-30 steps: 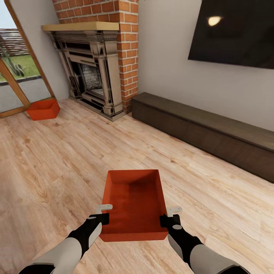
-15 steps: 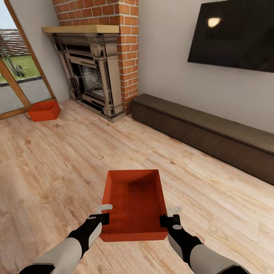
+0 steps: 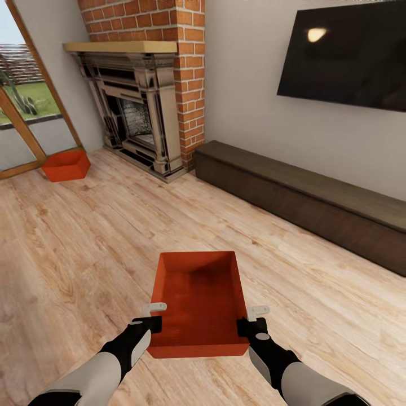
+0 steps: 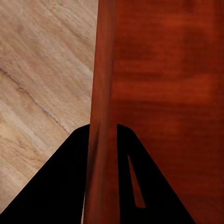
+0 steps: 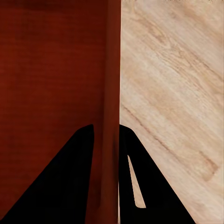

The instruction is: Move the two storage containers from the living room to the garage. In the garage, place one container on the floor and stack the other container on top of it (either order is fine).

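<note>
A red-orange open-top storage container (image 3: 198, 301) hangs in front of me above the pale plank floor of the living room. My left gripper (image 3: 153, 316) is shut on its left wall (image 4: 100, 140), and my right gripper (image 3: 251, 319) is shut on its right wall (image 5: 111, 140); in both wrist views the thin wall runs between the dark fingers. The second storage container (image 3: 66, 165) rests on the planks at the far left, near the glass door. The garage is out of view.
A red-brick fireplace (image 3: 146, 96) stands at the back, left of centre. A long low dark cabinet (image 3: 304, 197) runs along the white wall under a black TV (image 3: 344, 53). A wood-framed glass door (image 3: 22, 113) is at the left. Open plank floor (image 3: 101, 242) lies around me.
The whole view has shifted slightly, with the fireplace edging right and the TV left, so the camera has turned a little. The held container and both grippers keep their places in the picture.
</note>
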Robot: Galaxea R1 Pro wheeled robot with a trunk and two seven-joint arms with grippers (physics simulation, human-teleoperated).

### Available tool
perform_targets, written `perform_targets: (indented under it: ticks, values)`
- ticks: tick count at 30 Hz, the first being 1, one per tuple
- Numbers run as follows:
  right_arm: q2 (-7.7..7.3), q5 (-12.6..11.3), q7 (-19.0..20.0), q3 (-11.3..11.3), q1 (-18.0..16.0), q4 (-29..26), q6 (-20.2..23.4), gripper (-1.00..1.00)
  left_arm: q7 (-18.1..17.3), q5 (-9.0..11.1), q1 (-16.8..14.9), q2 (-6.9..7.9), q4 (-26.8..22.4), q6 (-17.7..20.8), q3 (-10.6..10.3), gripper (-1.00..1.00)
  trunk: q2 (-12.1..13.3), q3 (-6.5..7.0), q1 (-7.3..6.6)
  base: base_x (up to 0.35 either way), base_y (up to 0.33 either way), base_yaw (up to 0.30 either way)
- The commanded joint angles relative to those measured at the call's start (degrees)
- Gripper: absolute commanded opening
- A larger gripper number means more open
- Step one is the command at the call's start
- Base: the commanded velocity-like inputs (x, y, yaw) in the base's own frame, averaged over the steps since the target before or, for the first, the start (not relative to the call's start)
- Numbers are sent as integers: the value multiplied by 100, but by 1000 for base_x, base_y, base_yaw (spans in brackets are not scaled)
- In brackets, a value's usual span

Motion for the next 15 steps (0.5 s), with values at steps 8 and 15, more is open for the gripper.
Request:
perform_targets:
  ticks: [8, 15]
  values:
    - [-3, -73, -13, -17, -6, 13, -32, -100, 47, -16, 0, 2, -20, 36, 12, -100, 320, 140, -177, 0, 0, 0]
    - [-4, -76, -13, -17, -5, 13, -32, -100, 49, -16, 2, 2, -18, 37, 13, -100, 601, 266, -330, 0, 0, 0]
